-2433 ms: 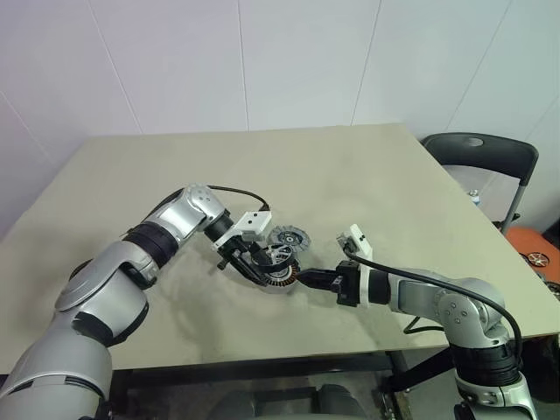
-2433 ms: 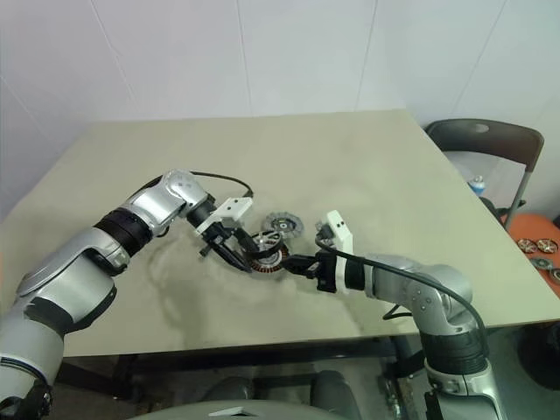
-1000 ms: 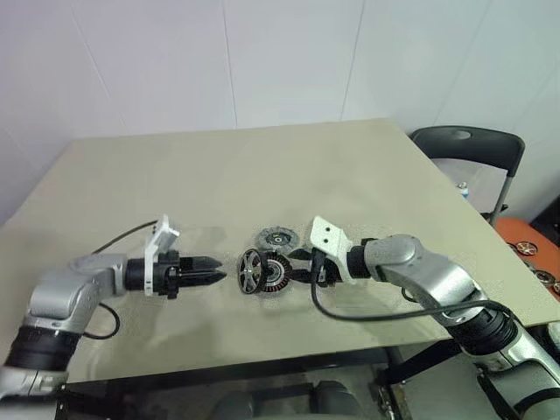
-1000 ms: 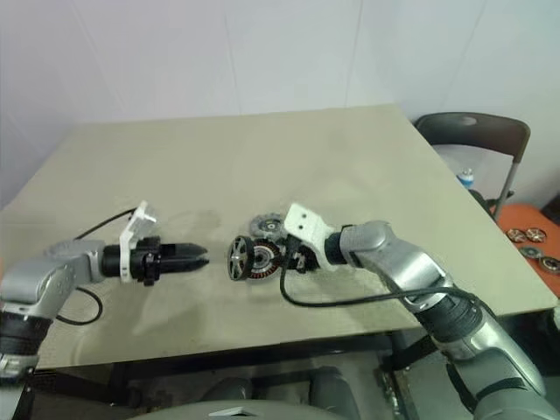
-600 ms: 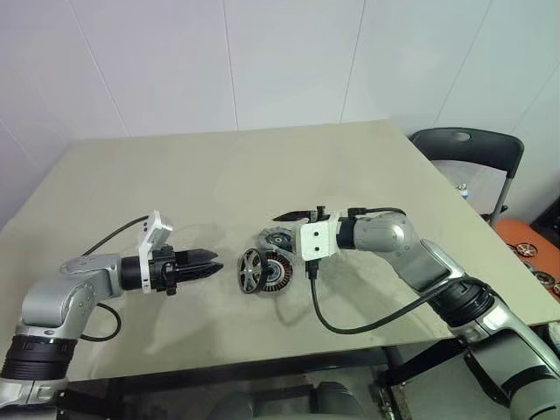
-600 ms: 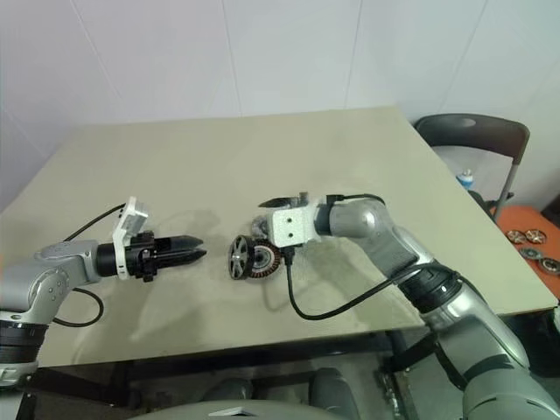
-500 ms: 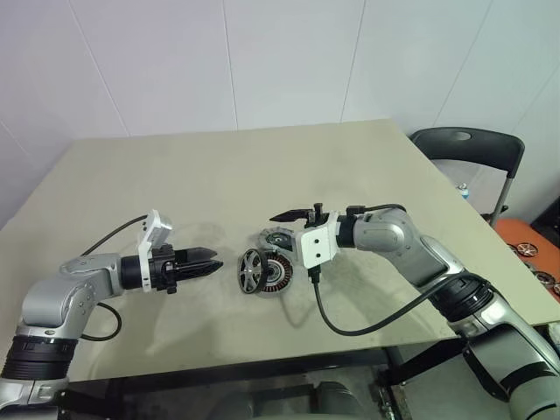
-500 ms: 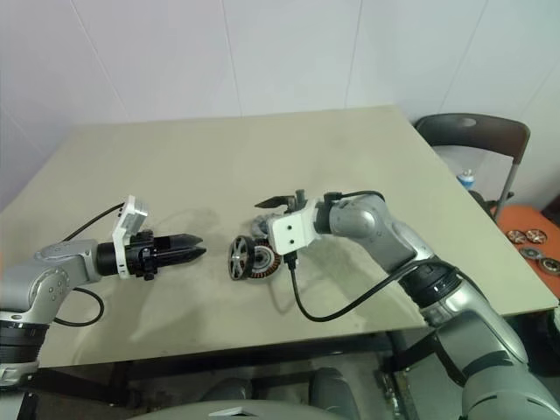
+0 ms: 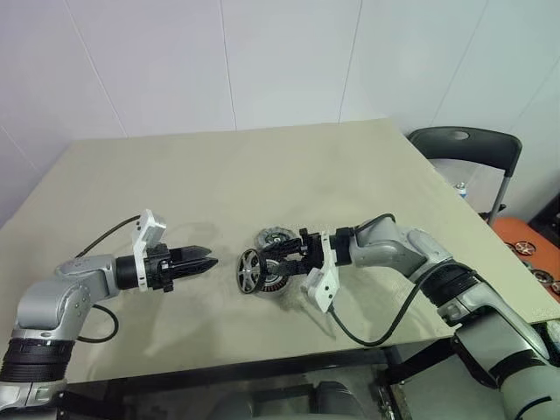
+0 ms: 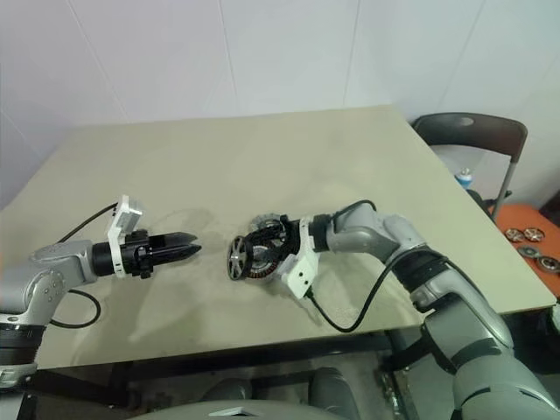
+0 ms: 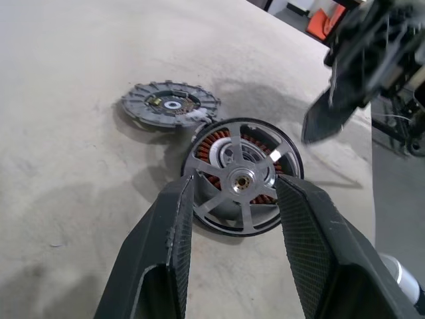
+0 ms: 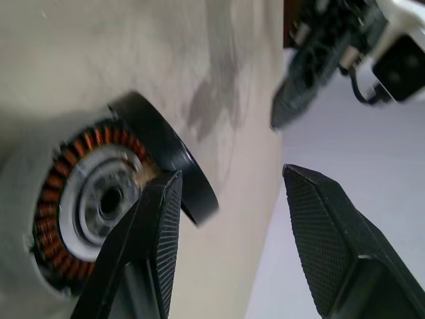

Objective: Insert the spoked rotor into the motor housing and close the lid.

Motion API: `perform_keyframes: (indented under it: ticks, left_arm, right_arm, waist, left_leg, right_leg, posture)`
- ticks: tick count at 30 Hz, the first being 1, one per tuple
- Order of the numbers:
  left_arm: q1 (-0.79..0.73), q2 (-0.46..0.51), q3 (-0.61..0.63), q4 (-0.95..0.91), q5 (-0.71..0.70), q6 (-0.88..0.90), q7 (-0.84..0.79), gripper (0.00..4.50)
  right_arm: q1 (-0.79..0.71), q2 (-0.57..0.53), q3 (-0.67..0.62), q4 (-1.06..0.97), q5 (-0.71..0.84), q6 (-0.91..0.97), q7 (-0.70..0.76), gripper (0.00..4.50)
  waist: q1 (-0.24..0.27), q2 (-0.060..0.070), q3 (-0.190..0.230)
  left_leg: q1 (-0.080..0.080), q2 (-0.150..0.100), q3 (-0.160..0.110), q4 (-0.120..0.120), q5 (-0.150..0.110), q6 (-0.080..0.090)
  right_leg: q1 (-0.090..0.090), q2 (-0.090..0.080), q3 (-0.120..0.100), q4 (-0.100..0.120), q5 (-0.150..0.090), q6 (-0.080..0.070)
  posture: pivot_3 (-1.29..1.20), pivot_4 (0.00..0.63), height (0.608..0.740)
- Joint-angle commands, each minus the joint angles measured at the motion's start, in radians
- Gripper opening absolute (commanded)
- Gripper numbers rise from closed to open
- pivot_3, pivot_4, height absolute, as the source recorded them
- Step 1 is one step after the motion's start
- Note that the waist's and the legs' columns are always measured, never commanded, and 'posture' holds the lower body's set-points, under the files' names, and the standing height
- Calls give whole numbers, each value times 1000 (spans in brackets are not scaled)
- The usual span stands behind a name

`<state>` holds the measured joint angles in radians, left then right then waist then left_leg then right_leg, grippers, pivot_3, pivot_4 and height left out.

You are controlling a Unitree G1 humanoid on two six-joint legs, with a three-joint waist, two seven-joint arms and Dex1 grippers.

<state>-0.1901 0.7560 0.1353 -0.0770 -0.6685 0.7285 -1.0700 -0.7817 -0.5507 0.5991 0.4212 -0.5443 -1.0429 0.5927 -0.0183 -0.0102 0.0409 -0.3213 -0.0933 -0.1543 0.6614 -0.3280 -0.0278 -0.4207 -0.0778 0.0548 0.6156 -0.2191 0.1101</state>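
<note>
Nearest on the table (image 9: 367, 175) sits the spoked rotor (image 9: 251, 271), standing on edge and leaning against the motor housing (image 9: 278, 276) rather than lying in it, so the insertion is not yet done. The left gripper (image 9: 208, 259) hovers level just beside the rotor, its fingers spread and empty; in the left wrist view the rotor (image 11: 240, 178) shows framed between the two fingers (image 11: 178, 226), with copper windings visible through its spokes. The right gripper (image 9: 278, 256) reaches in from the other side over the housing, fingers apart with nothing pinched; the right wrist view looks onto the housing's (image 12: 86, 206) copper ring and silver centre.

The rotor looks like rigid metal, light, with slim spokes that could bend if squeezed (better avoided as a grip point). The dark outer rim seems the safer hold, taken across its thickness; propped as it is, a nudge may roll or topple it. The housing seems heavier and stable, and probably needs steadying while the rotor is laid flat into it.

The housing's cavity is open and holds only the copper ring and its silver centre so far. Farther back, the lid (image 9: 275, 237) lies flat just behind the housing, untouched.
</note>
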Motion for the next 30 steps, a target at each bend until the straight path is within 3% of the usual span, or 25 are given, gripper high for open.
perform_keyframes:
  ticks: [1,13,22,30]
  left_arm:
    - [4,2,30,-35,-10,-12,8,2091]
    - [70,-23,83,-133,-42,-4,90,2091]
    - [68,-26,91,-126,-38,-16,104,2091]
    - [58,-27,82,-99,-19,-33,96,2091]
  right_arm:
    - [-46,39,-2,35,-19,-6,-17,2532]
    - [-116,74,54,216,-147,-48,-50,2532]
    - [-156,79,37,272,-90,-6,4,2532]
    - [-79,-65,64,14,265,183,452,2532]
  waist:
    - [0,0,0]
    - [-1,0,0]
    - [-2,0,0]
    - [1,0,0]
  left_leg:
    - [0,0,0,0,0,0]
    - [0,0,0,0,1,-1]
    - [1,1,0,0,1,-3]
    - [0,1,-1,-1,1,-2]
  right_leg:
    - [0,0,0,0,0,0]
    - [0,0,0,1,0,-1]
    - [0,1,0,2,1,-2]
    - [0,1,0,-1,2,-2]
  posture:
    - [0,0,740]
    - [0,0,740]
    - [0,0,740]
    - [0,0,740]
